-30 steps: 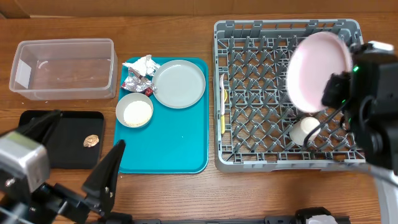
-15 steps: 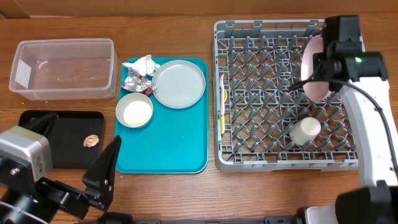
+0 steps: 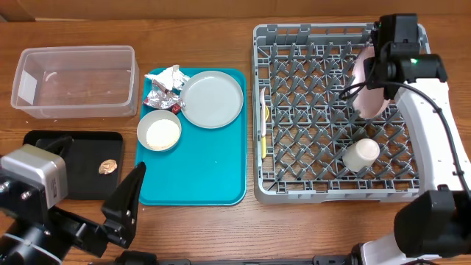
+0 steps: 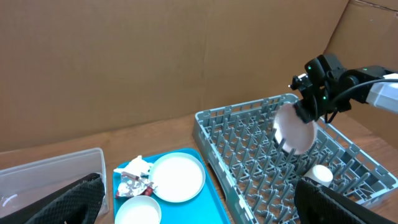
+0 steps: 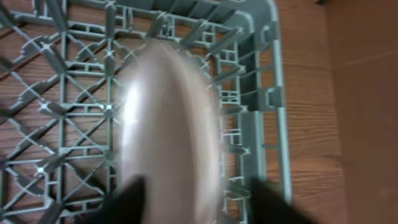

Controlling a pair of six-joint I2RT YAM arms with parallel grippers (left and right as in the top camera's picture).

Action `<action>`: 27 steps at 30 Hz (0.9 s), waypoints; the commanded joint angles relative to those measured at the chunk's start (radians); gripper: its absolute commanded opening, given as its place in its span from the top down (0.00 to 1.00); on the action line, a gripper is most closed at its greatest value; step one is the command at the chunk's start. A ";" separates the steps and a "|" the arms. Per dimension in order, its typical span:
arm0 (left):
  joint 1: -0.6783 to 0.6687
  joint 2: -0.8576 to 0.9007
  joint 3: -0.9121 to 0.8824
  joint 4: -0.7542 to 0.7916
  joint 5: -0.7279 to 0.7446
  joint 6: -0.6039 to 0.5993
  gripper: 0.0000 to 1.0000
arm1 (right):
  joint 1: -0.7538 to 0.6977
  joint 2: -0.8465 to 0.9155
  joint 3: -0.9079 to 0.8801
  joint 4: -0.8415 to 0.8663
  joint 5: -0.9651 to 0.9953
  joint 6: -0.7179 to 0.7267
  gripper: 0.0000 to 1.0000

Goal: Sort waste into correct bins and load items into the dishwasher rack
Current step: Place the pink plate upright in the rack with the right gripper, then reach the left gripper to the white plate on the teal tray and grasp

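This looks like a robot lab bench, not a real kitchen. A plain cardboard wall [image 4: 155, 62] fills the top of the left wrist view. A wood-grain table [image 3: 324, 228] holds a staged dishwasher rack [image 3: 335, 194] at right and a teal tray [image 3: 199, 177] at centre.

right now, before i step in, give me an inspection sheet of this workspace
surface: wooden table, dry.
job's things: pink plate on edge, tilted, in the rack; cup lying in the rack; yellow utensil at its left edge; grey plate, bowl, napkin and foil wrapper on the teal tray; brown scrap on the black tray; clear tub looks nearly empty.
clutter: nothing seen.
grippers: right pincer astride the pink plate, releasing it; left pincer open, empty.
cables: black cable along the right arm.
surroundings: cardboard wall.
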 commanded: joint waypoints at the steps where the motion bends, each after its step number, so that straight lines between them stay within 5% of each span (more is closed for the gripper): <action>1: -0.006 0.011 -0.006 -0.009 0.009 -0.019 0.00 | -0.005 -0.032 0.039 -0.010 -0.030 0.119 0.18; 4: -0.006 0.013 -0.006 -0.027 0.019 -0.018 0.00 | -0.005 -0.114 0.089 -0.028 -0.049 0.175 0.15; 6: -0.006 0.027 -0.009 -0.033 0.009 -0.063 0.00 | 0.002 -0.198 0.132 -0.054 -0.132 0.204 0.00; 14: -0.007 0.204 -0.183 -0.125 -0.005 -0.117 0.00 | 0.003 -0.459 0.151 -0.081 -0.833 0.225 0.00; 19: -0.008 0.390 -0.419 -0.086 -0.015 -0.204 0.08 | 0.003 -0.476 0.149 -0.204 -0.897 0.282 0.00; 24: -0.094 0.616 -0.599 0.155 -0.026 -0.321 0.21 | 0.003 -0.452 0.149 -0.298 -0.897 0.281 0.00; 27: -0.164 0.755 -0.608 0.230 -0.110 -0.557 0.20 | 0.003 -0.438 0.149 -0.319 -0.897 0.281 0.00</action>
